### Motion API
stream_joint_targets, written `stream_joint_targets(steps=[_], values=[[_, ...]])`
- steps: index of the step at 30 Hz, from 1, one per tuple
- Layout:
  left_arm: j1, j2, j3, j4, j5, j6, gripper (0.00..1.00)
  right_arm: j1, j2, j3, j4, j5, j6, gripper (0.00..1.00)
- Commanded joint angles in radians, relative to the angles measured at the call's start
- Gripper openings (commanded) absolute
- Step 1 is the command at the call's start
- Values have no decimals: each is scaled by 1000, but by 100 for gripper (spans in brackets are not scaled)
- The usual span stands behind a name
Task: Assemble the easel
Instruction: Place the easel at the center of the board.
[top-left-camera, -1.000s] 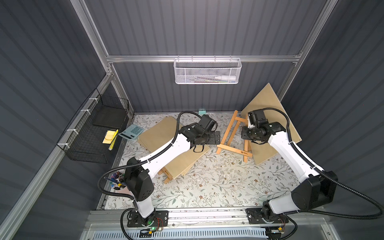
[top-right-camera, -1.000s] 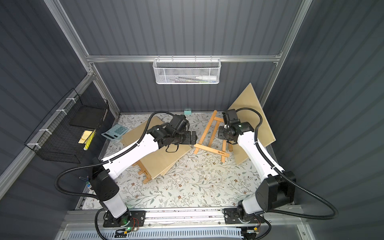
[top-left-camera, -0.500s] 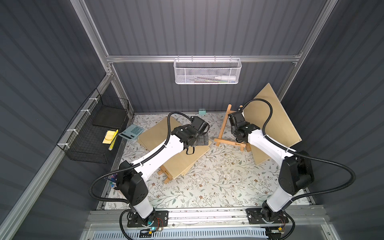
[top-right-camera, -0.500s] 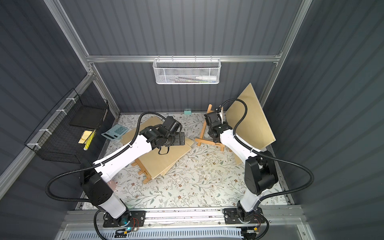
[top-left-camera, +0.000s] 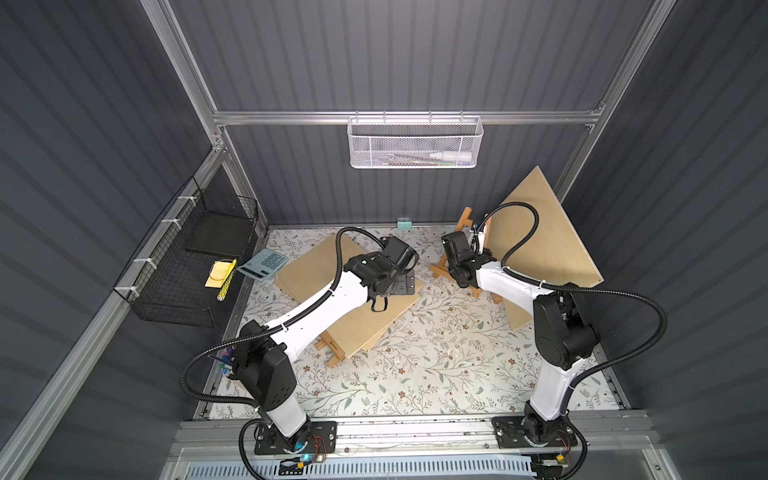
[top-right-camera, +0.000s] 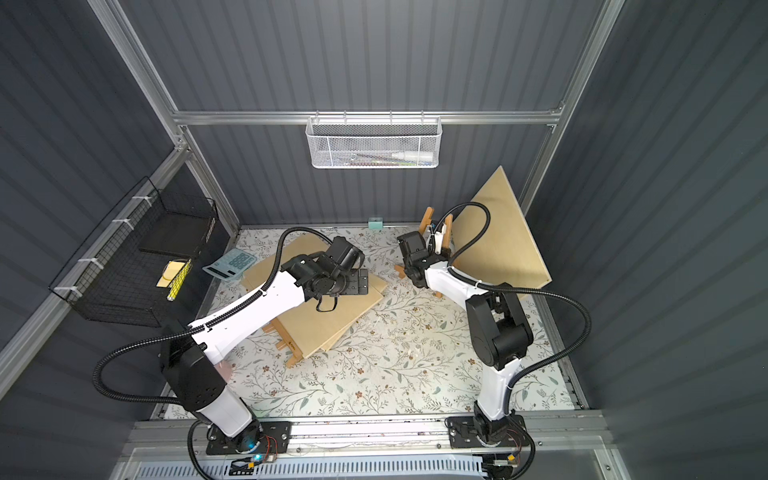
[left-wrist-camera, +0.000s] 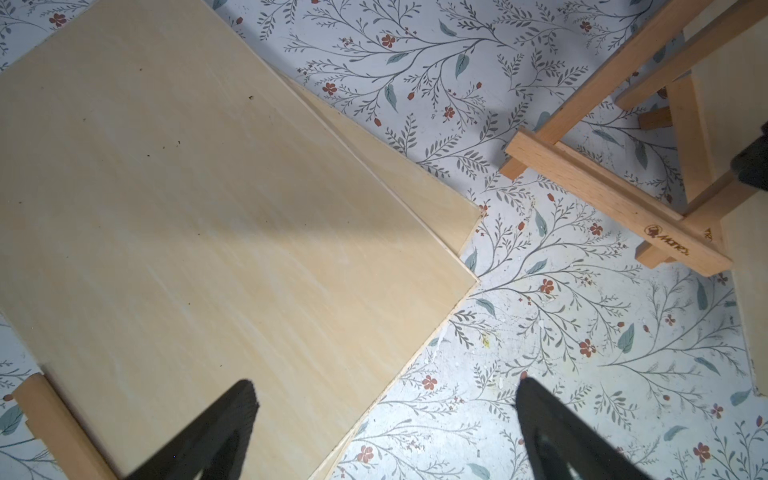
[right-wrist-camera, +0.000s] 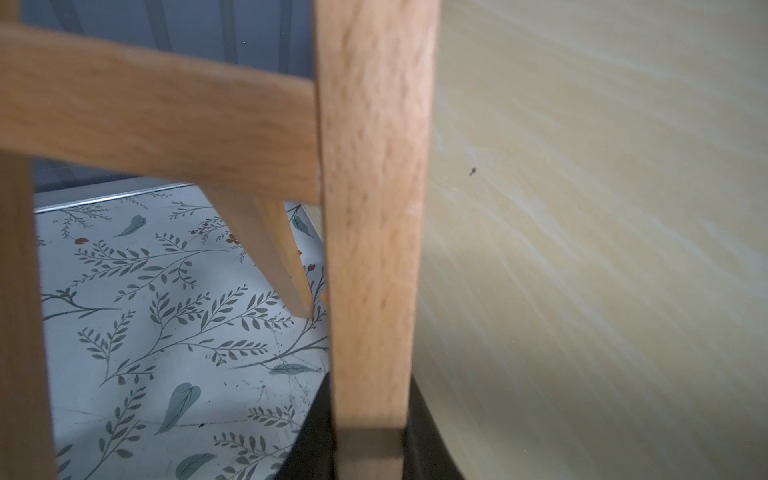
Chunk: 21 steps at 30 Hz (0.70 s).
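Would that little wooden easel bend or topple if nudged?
Probably stiff: the easel is solid wooden bars. Likely light: the right tool grips it by one leg. Might tip; it stands narrow on thin legs.

Brand name burnt into easel (left-wrist-camera: 615, 201) ledge

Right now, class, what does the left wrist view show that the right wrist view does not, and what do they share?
Only left wrist: the open left hand over the edge of stacked flat boards, and a branded ledge. Only right wrist: the right hand shut on an upright, grey wall behind. Both: parts of the easel and the floral table cover.
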Motion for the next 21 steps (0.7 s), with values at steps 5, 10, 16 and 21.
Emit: stream_joint_targets(steps=[5, 10, 16, 21], values=[[5, -8, 25, -34, -5, 16, 99, 3, 8, -43, -154, -167, 269, 45], [6, 5, 24, -30, -2, -13, 99, 3, -43, -50, -246, -358, 334, 60], [24, 15, 5, -39, 8, -44, 99, -55, -218, -181, -293, -580, 337, 70], [28, 23, 0, -31, 19, -52, 99, -153, -284, -284, -261, -836, 254, 73]])
